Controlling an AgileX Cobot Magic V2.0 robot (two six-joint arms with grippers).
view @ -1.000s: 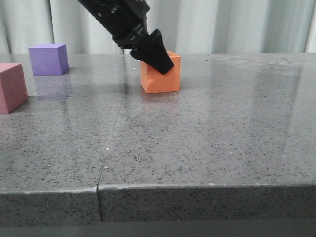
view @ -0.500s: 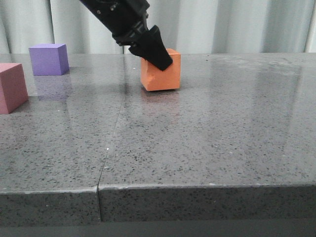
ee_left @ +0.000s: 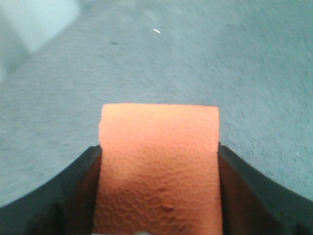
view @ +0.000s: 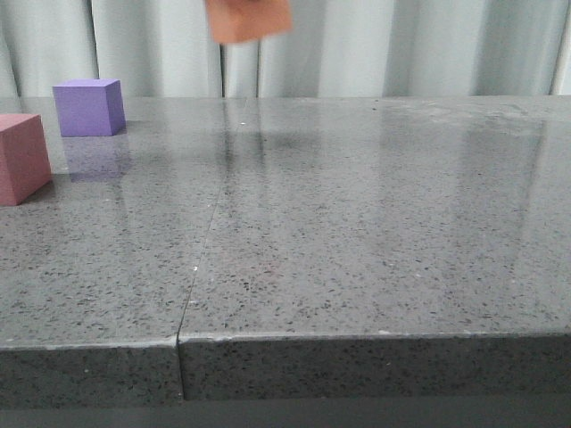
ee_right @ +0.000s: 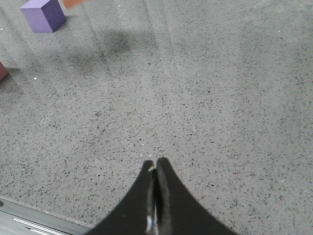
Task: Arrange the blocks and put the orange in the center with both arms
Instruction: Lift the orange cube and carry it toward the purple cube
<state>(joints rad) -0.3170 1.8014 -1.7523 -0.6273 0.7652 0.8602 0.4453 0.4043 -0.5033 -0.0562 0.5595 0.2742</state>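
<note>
1. Broadly, I see the grey speckled stone tabletop (view: 375,232) filling most of the front view, glossy enough to throw back reflections, with a seam running from its front edge toward the back.
2. Behind it hangs a pale pleated curtain (view: 428,45).
3. My left gripper (ee_left: 159,196) carries the orange cube (ee_left: 159,171); in the left wrist view its two black fingers (ee_left: 68,191) press against opposite sides of the cube, pinching it, and the textured foam face between them shows a small dent.
4. From the front, that orange cube (view: 249,20) is up in the air at the top edge of the frame, blurred and cut off, well clear of the table; I cannot see the gripper itself there.
5. My right gripper (ee_right: 156,169) hangs above bare stone with its jaws pressed together, holding nothing.
6. At the left edge of the front view sits the pink-red cube (view: 20,158), partly cut off, resting on the table.
7. Behind it, farther back, the purple cube (view: 87,107) also rests on the stone, apart from the pink-red one.
</note>
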